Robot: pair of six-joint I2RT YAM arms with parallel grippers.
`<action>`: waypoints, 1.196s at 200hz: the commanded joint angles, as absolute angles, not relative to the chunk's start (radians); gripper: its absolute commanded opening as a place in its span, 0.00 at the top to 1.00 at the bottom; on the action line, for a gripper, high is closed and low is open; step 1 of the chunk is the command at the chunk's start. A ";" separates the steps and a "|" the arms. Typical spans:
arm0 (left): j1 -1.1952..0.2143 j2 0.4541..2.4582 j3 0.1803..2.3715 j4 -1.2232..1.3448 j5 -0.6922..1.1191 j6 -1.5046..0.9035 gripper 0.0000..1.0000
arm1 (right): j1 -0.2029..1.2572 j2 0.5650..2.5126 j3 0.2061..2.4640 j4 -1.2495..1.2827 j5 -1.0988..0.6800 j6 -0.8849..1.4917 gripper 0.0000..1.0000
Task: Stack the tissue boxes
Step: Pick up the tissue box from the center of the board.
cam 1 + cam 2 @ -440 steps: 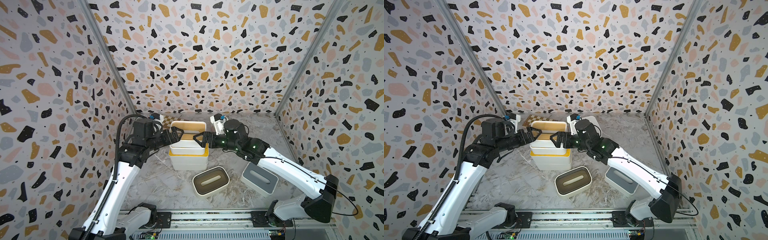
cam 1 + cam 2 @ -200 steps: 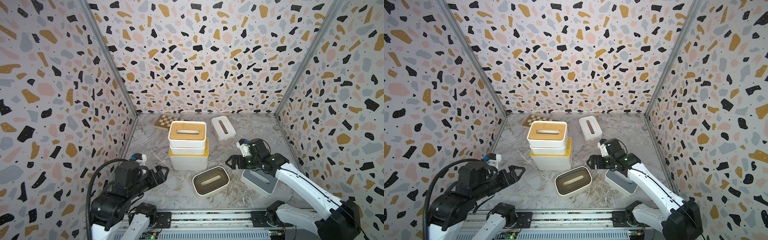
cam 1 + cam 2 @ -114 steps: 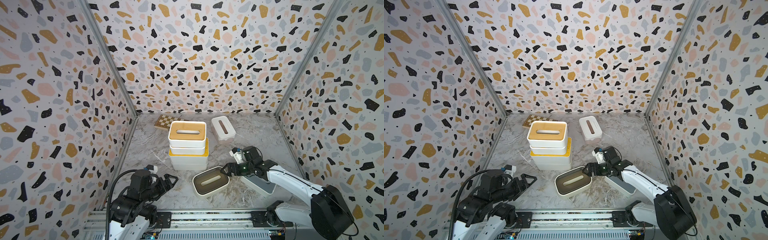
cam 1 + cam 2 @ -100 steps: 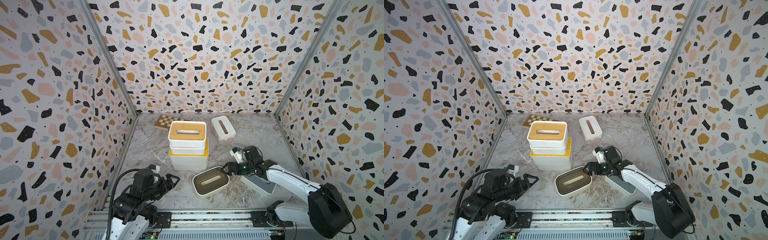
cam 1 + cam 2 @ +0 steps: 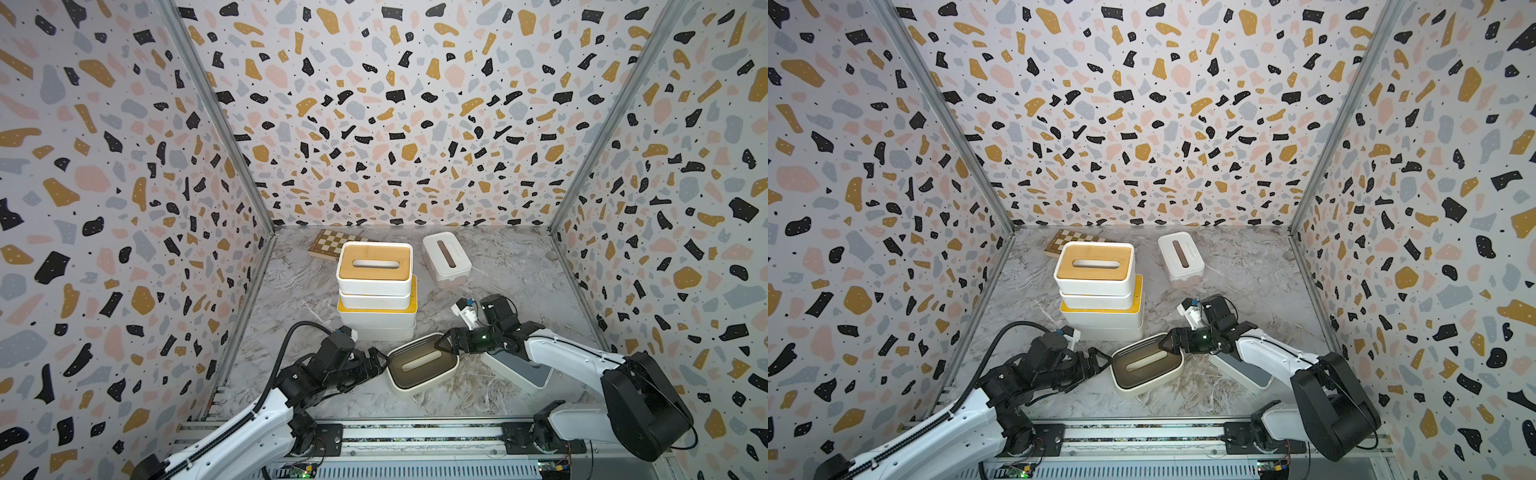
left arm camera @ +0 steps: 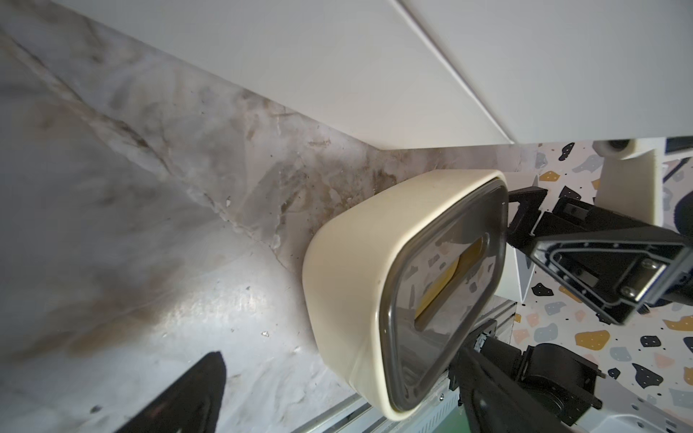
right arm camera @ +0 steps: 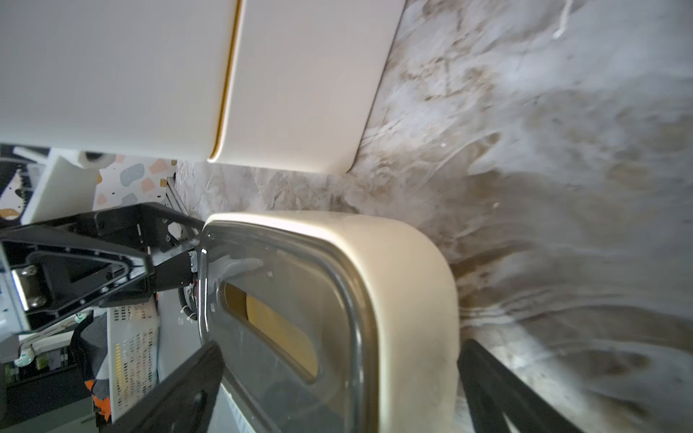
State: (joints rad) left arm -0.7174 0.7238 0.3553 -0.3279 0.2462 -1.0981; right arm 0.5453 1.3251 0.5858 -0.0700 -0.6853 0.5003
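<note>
A marble-patterned tabletop, enclosed by speckled terrazzo walls, is seen from above. At the near left, the left gripper lies low over the tabletop. Its jaws are spread open and point at the left end of the olive-lidded box, and whether they touch it cannot be told. At the back left a wooden chessboard lies flat, partly hidden behind the stack of tissue boxes, which stands left of centre. The top box of the stack has a light wood lid with an oval slot. A yellow lid juts out lower down, with more white box below it. Just in front of the stack, the olive-lidded box rests on the tabletop, turned at an angle, in both top views. It is cream with a dark glossy lid, and something yellow shows through its slot in the right wrist view. At the back, right of the stack, the white box sits alone on the tabletop. The right gripper meets the olive-lidded box at its right end. Its jaws are held wide apart on either side of that end and are not clamped on it. Under the right arm, the grey-lidded box lies on the tabletop, just beside the olive-lidded box.
</note>
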 commanded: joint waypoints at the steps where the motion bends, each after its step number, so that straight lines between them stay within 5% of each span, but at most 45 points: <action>1: -0.751 0.743 0.334 -0.107 0.233 -1.132 0.03 | 0.591 1.336 0.581 -0.056 -0.705 0.525 0.01; 71: -0.835 0.913 0.347 -0.081 0.231 -1.126 0.03 | 0.694 1.339 0.509 0.102 -0.713 0.656 0.01; 239: -0.842 0.799 0.294 0.004 0.176 -1.228 0.09 | 0.738 1.198 0.425 0.512 -0.932 1.101 0.01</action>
